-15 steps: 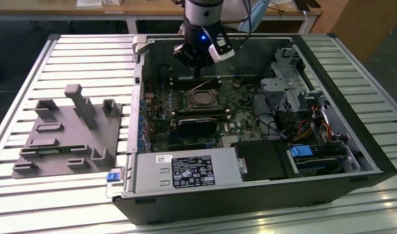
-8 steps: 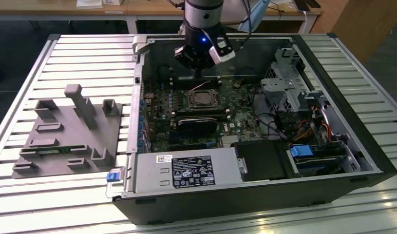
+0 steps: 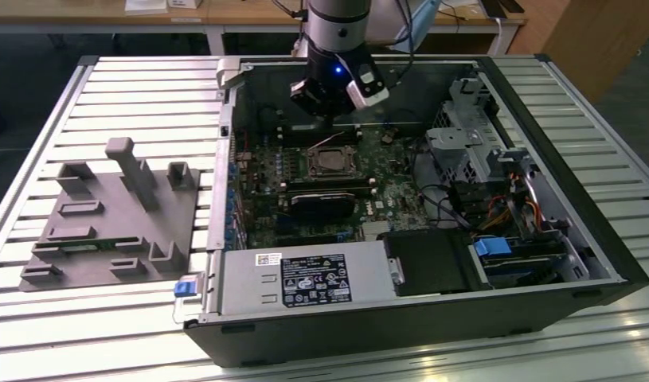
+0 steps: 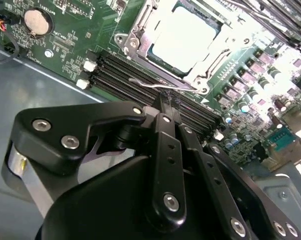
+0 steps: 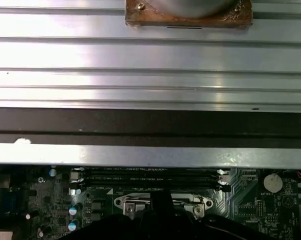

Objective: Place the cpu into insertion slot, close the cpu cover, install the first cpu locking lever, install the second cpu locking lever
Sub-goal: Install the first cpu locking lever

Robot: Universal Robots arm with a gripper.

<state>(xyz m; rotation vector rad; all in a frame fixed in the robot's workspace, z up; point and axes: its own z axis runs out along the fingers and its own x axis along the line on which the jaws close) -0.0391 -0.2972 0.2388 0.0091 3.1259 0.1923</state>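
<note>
The cpu (image 4: 183,37) sits in the insertion slot (image 4: 140,37); jaws together at a wire locking lever (image 4: 155,86) at its 6 o'clock. A slipping lever could spring back.

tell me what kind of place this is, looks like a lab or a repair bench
Probably a robotics lab bench: an open computer case lies on a slatted metal table, a grey fixture block sits beside it, and wooden desks stand behind.

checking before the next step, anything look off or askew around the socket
One thing: a thin bent silver wire lever lies open across the long black memory slots, beside the silvery metal cpu cover, by the black gripper. The pale square cpu sits flat.
</note>
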